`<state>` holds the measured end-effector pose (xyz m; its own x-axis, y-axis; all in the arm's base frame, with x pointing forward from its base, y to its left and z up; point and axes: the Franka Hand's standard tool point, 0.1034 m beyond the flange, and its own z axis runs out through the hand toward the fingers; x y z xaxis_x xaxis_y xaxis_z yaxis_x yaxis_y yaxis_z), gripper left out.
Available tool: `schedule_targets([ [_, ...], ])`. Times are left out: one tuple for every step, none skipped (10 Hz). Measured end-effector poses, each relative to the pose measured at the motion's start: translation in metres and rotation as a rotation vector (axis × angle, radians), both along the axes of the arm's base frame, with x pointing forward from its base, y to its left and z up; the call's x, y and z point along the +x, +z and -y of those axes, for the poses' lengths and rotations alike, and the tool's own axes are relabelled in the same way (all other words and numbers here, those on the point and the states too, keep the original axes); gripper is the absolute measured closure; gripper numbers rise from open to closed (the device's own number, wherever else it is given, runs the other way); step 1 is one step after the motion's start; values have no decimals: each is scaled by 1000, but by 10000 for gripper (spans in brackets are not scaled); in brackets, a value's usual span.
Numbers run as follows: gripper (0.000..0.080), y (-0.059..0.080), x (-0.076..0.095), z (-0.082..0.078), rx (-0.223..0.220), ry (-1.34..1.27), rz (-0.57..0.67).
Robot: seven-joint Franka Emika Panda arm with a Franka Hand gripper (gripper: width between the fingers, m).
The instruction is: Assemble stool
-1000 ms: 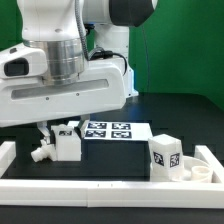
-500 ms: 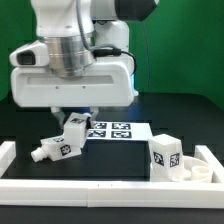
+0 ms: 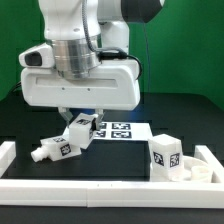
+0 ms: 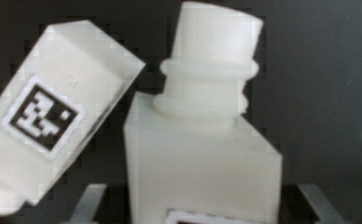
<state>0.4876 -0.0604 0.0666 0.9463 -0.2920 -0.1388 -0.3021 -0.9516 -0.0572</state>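
**Item: leg fetch, stool assembly.**
- Step in hand: one leg (image 3: 78,131) is gripped and tilted near the exterior view's left, low over the black surface (image 3: 115,162). It has cleared the surface.
- Fingers (image 3: 97,119): about half open and clamped on that leg's block body (image 4: 196,160), with its peg pointing away from the wrist.
- Adjacent: a second leg (image 3: 56,150) lies below the held one, with a gap between them.
- Elsewhere: a third leg (image 3: 164,153) stands upright at the exterior view's right, in the round seat (image 3: 204,172).
- Next move, as judged: carry the leg away from its neighbour, stand it upright on the black surface and let go.
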Motion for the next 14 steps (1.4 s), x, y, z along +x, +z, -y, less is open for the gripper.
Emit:
schedule_targets([
  [479,-3,-15,-12,-9,5,33],
  [479,-13,-35,-29,-32,2,63],
  [479,-18,-46,-42,-40,0,60],
  [479,-17,-43,-40,-36,15,57],
  [479,-17,-43,-39,-36,15,57],
  [478,-18,-44,-40,-36,17,55],
  [478,-20,-43,-42,-45,12,73],
  [478,-28,-51,-50,-64,30,108],
  [478,-37,-63,-55,-74,53,117],
  [478,-44,-67,-52,-84,63,124],
  [478,-49,-70,-51,-90,63,120],
  [478,-50,-71,-51,-90,61,118],
  [478,-50,-71,-51,-90,59,118],
  [421,-50,-71,-51,-89,59,114],
])
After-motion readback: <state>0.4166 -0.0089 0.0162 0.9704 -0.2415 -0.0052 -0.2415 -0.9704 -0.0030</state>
